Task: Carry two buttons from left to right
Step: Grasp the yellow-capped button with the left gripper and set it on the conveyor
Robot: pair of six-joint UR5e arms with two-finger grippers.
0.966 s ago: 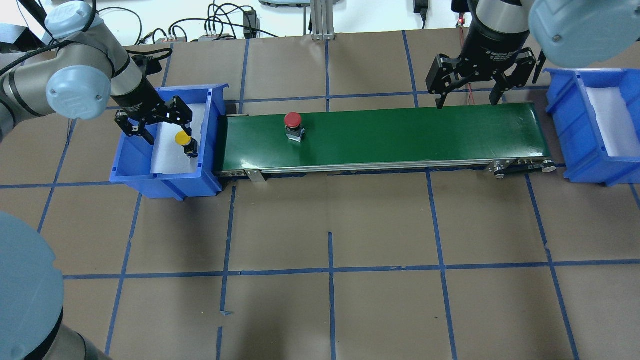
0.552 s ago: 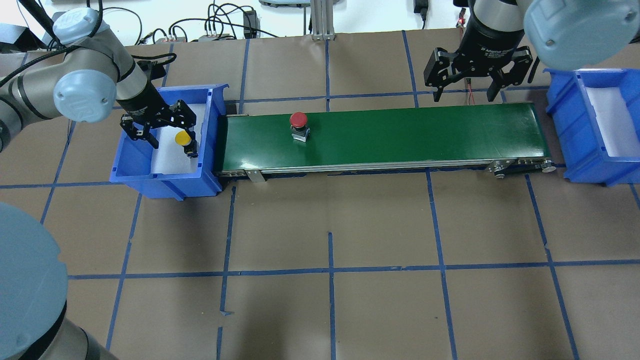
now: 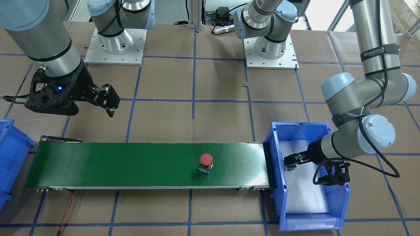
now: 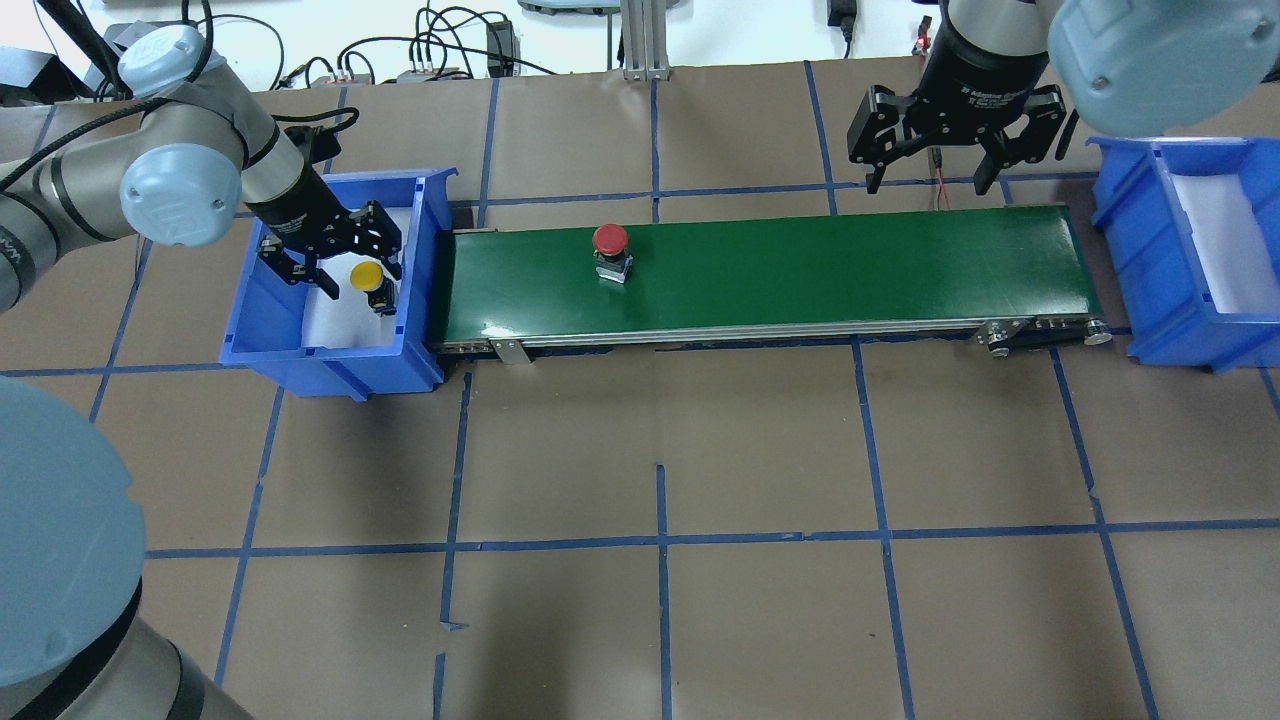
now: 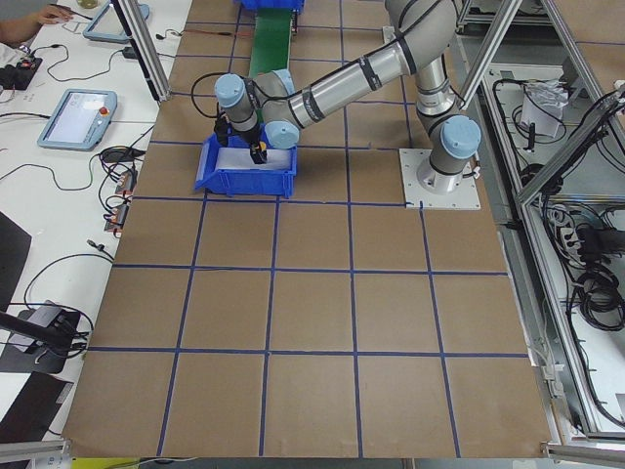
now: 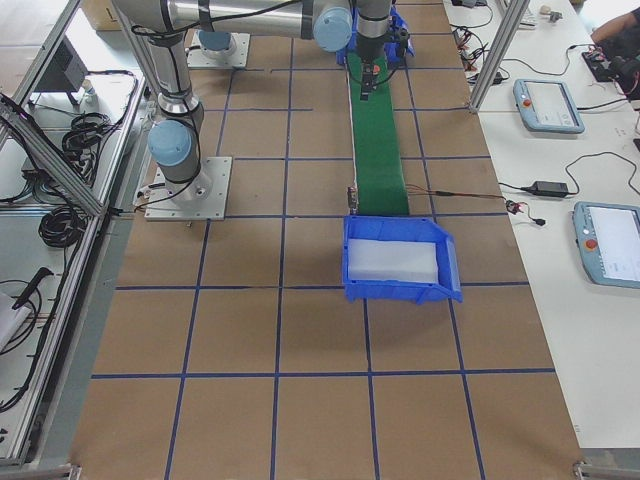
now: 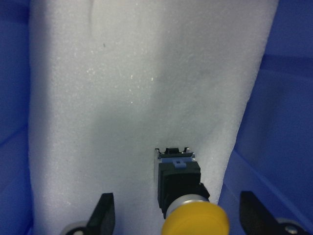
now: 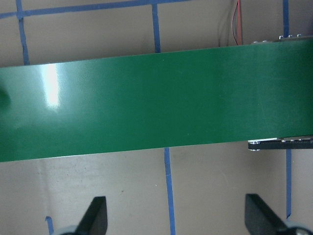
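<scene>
The yellow button (image 4: 366, 275) lies on white foam in the left blue bin (image 4: 330, 355). My left gripper (image 4: 363, 282) is open and low in that bin, one finger on each side of the yellow cap, not touching it. In the left wrist view the yellow cap (image 7: 195, 223) and its black body sit between the open fingertips (image 7: 105, 213). In the front-facing view the arm hides this button. The red button (image 4: 610, 240) stands upright on the green conveyor belt (image 4: 800, 270) and also shows in the front-facing view (image 3: 206, 159). My right gripper (image 4: 925, 187) is open and empty, above the belt's far right edge.
A second blue bin (image 4: 1200, 250) with white foam stands past the belt's right end. The right wrist view shows bare belt (image 8: 156, 107) under the open right gripper (image 8: 177, 218). Cables lie along the table's back edge.
My left gripper has moved right and down in the bin until it straddles the yellow button. The red button has moved right along the belt. My right gripper has drawn back slightly.
</scene>
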